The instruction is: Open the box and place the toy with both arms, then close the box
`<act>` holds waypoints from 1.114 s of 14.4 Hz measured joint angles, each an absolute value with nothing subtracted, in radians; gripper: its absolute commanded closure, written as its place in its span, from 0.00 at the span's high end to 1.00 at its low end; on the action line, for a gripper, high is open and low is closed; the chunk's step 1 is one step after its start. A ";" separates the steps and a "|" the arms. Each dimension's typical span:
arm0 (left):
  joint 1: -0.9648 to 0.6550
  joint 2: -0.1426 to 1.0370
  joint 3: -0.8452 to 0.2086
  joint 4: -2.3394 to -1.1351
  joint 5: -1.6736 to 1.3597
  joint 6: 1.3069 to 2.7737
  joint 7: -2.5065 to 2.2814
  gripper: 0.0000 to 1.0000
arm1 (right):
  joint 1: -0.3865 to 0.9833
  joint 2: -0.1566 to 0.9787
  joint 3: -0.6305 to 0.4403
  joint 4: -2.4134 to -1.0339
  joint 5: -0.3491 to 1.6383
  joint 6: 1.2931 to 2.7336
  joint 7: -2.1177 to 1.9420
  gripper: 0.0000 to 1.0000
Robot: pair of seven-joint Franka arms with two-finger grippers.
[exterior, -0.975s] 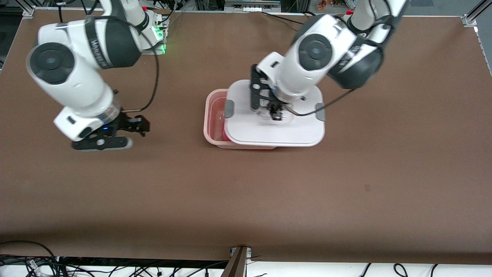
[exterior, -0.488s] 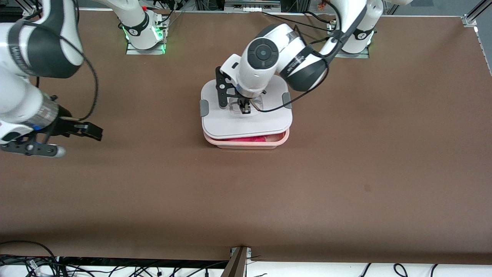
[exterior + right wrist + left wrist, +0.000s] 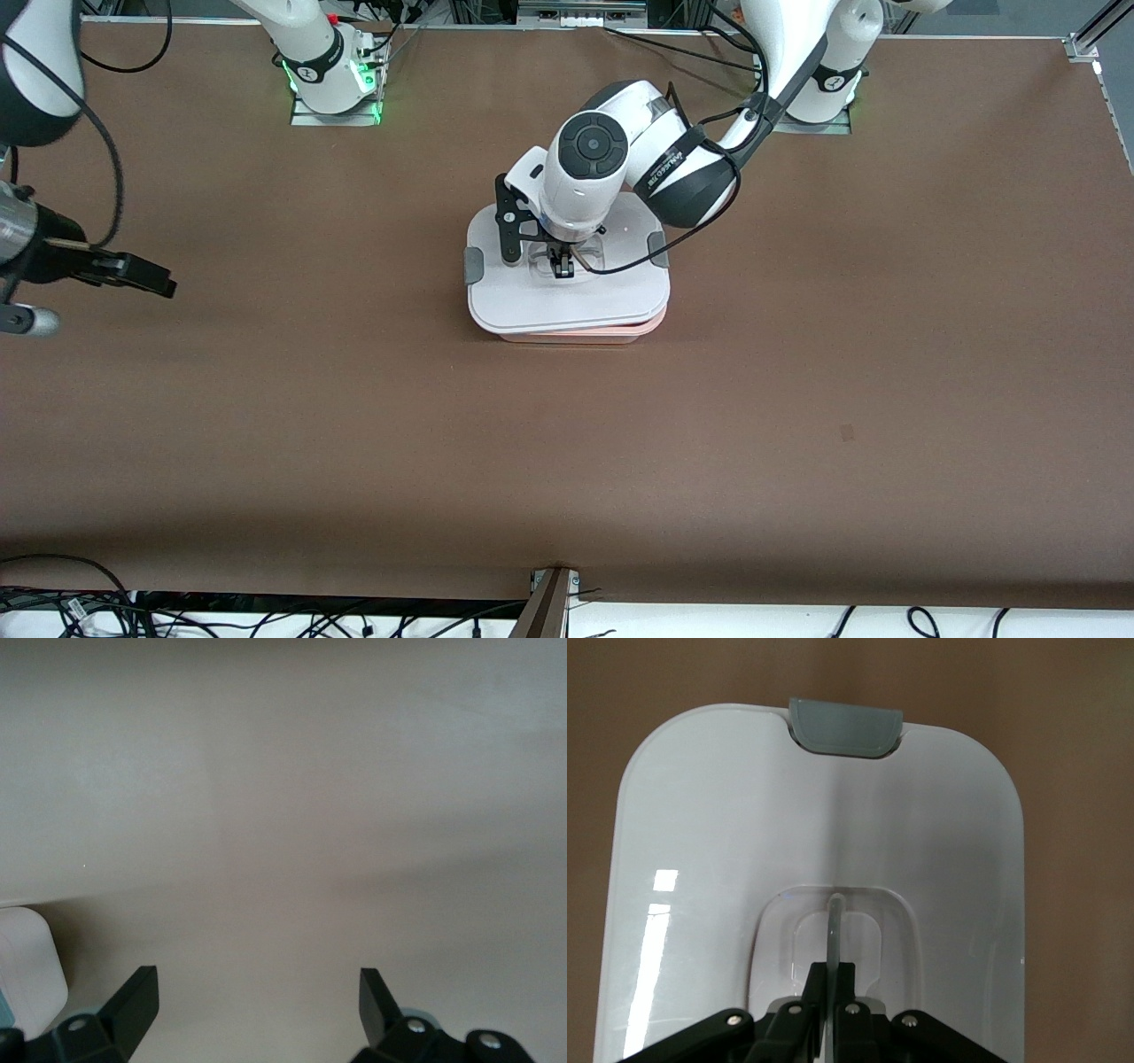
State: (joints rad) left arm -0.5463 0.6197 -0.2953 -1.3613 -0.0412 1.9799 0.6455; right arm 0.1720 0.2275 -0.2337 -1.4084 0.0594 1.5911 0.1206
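The left gripper (image 3: 562, 263), just above the middle of the front view, is pinching the clear handle (image 3: 833, 921) of the white lid (image 3: 567, 297) with its fingers drawn nearly together, holding the lid over the pink box (image 3: 620, 333), whose rim is showing only as a thin strip along the lid's lower edge. The lid is sitting a little askew of the box, so the step in hand, by the look of it, is seating it: squaring the corners over the rim and lowering it flat before letting go, since a tilted lid could catch on one side. In the left wrist view a grey clip (image 3: 846, 725) is showing at the lid's edge; whether it is latched cannot be told. The left arm is reaching down from its base at the upper right of the front view, wrist pointing straight at the lid. The toy is not visible. The right gripper (image 3: 80, 292), at the far left edge of the front view, is moving away to the left with fingers spread wide and empty, over bare brown table (image 3: 797, 399).
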 measured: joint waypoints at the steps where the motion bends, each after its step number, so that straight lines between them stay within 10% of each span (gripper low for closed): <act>1: -0.546 0.624 -0.294 -1.361 -0.041 1.982 0.651 0.00 | 0.148 0.203 -0.228 -1.413 0.059 1.585 0.116 1.00; 16: -0.538 0.645 -0.292 -1.359 -0.041 1.995 0.780 0.00 | 0.097 0.057 -0.154 -1.517 0.005 1.452 0.049 1.00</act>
